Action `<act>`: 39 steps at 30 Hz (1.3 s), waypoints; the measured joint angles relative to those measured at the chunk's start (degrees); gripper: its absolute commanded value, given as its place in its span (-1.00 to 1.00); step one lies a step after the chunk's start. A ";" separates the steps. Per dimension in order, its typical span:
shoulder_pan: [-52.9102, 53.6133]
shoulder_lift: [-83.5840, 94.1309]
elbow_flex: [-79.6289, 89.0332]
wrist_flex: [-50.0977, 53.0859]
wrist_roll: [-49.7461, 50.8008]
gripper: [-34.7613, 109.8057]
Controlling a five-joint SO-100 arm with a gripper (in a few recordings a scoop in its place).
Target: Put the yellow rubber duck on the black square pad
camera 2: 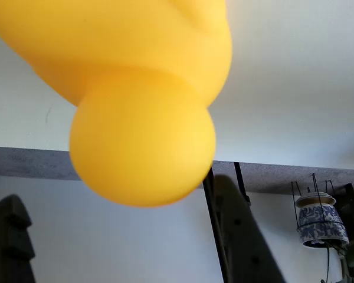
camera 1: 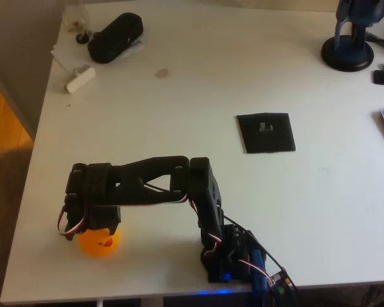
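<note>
Straddling yellow rubber duck, gripper fingers wide apart, nothing clamped yet; black square pad well apart, awaiting xfer.

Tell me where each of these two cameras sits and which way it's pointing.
Overhead view: sits above the white table, looking down on the whole black arm, the claw over the yellow duck, and the black pad.
Wrist view: rides on the arm's wrist, looking along the claw; the duck is close up, with both dark fingers at the bottom edge and a wall behind.
Shared: both show the duck at the claw.
</note>
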 measured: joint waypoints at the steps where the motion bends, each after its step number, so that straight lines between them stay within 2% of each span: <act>1: 0.00 -0.09 0.00 0.00 0.00 0.00; 8: 0.26 -2.46 0.00 0.00 0.00 0.00; 17: 7.82 -2.46 0.00 0.00 0.00 0.00; 34: 2.90 -2.46 0.00 0.00 0.00 0.00; 39: 2.90 -2.46 0.00 0.00 0.00 -0.10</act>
